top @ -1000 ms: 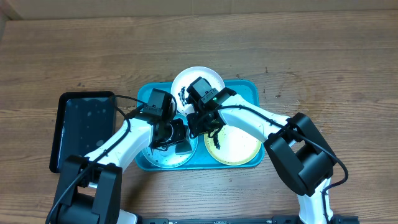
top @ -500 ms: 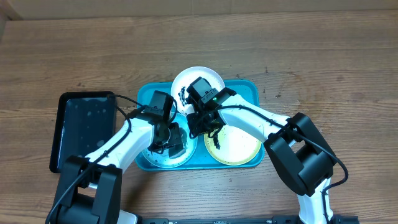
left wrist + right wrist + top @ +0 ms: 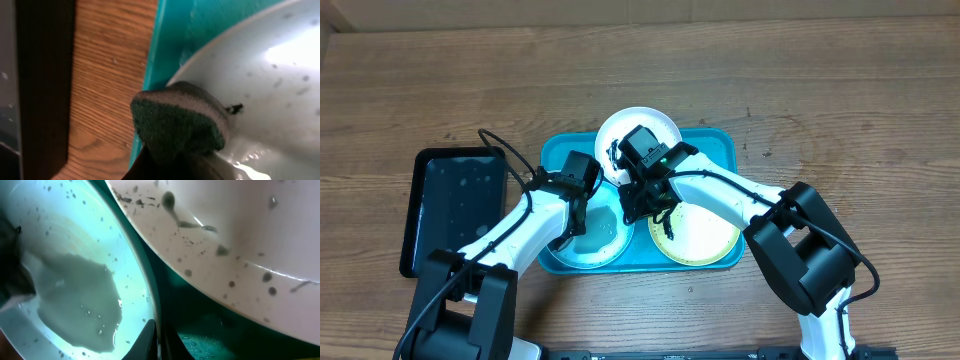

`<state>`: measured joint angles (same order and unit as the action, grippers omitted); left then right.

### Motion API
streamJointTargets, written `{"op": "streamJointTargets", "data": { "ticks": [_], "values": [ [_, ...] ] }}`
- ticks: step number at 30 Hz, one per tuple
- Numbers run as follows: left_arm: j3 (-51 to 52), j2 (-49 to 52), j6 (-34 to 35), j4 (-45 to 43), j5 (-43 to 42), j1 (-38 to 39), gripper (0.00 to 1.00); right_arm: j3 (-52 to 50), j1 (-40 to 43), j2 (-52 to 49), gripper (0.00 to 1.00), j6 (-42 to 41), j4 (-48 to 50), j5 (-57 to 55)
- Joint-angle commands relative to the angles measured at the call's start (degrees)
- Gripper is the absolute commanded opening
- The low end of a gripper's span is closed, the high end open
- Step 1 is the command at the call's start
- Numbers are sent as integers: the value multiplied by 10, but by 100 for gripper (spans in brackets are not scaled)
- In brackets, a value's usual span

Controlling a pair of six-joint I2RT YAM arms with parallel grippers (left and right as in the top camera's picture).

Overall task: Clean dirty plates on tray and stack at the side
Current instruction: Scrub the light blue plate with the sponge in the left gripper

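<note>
On the turquoise tray (image 3: 720, 145) lie three plates. The light blue plate (image 3: 602, 240) sits front left with a pool of water in it. A white plate (image 3: 612, 128) with dark smears leans over the tray's far rim, and a yellow-green plate (image 3: 705, 235) is front right. My left gripper (image 3: 565, 236) is shut on a green-faced sponge (image 3: 175, 120) at the blue plate's (image 3: 270, 75) left rim, by the tray's edge (image 3: 170, 30). My right gripper (image 3: 157, 339) is shut on the blue plate's (image 3: 60, 245) right rim, below the smeared white plate (image 3: 240, 240).
A black tray (image 3: 455, 205) with water drops lies on the wooden table just left of the turquoise tray, and shows as a dark band (image 3: 30, 75) in the left wrist view. Both arms reach in from the front edge and meet over the tray.
My left gripper closed on the sponge and slid left from the middle of the blue plate to its left rim, uncovering the wet plate. The right arm stayed put.
</note>
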<state>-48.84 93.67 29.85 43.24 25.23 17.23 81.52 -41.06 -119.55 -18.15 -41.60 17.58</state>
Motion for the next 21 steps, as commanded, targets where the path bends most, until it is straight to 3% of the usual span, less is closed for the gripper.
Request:
{"op": "streamJointTargets", "data": {
  "ticks": [1, 7, 11, 12, 15, 21],
  "values": [
    [-2, 7, -22, -7, 82, -6, 4, -5, 2, -1, 5, 4, -7, -26],
    [-54, 7, -83, 5, -1, -5, 4, -5, 2, -1, 5, 4, -6, -26],
    [-91, 7, -114, 8, -167, -5, 4, -5, 2, -1, 5, 3, -5, -25],
    [-94, 7, -115, -6, -252, -5, 4, -5, 2, -1, 5, 3, -5, -25],
    [-94, 8, -114, -20, -334, -5, 4, -5, 2, -1, 5, 3, -5, -25],
    [-83, 9, -93, -20, -340, -7, 4, -5, 2, -1, 5, 3, -5, -25]
  ]
}}
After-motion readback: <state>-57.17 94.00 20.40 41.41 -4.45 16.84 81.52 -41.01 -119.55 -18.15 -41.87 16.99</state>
